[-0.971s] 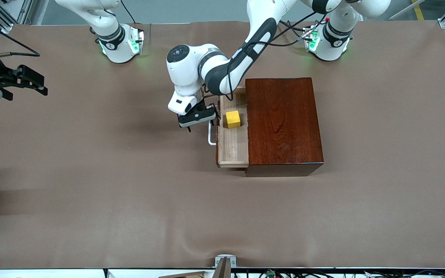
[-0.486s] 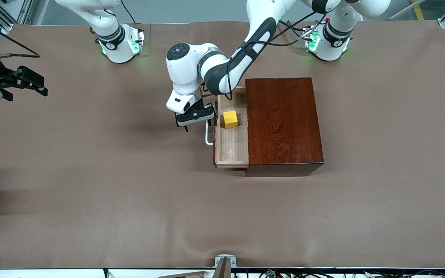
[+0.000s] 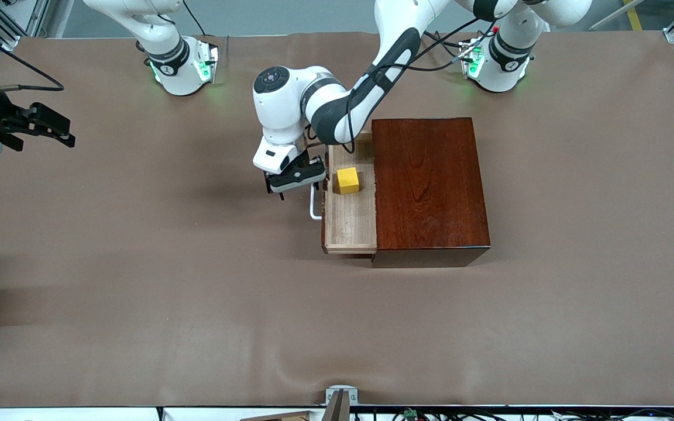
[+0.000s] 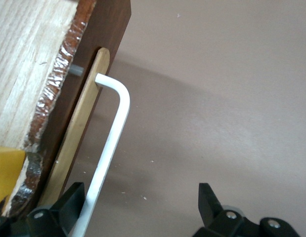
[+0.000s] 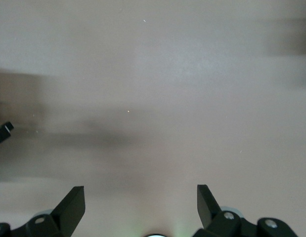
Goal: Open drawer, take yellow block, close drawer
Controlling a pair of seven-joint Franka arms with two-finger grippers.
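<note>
Drawer (image 3: 350, 219) slid out more w/ yellow block (image 3: 348, 180); left gripper (image 3: 293, 182) fingers apart by handle (image 4: 109, 148), right gripper (image 3: 41, 127) apart, waiting

A counter (image 3: 138, 292) covered in a plain brown sheet carries a glossy reddish-brown wooden box (image 3: 427, 187), which rests directly on it toward the left arm's end. The drawer (image 3: 348, 216) projects from the box side that faces the right arm's end. Both robot bases stand along the counter's farthest edge.
</note>
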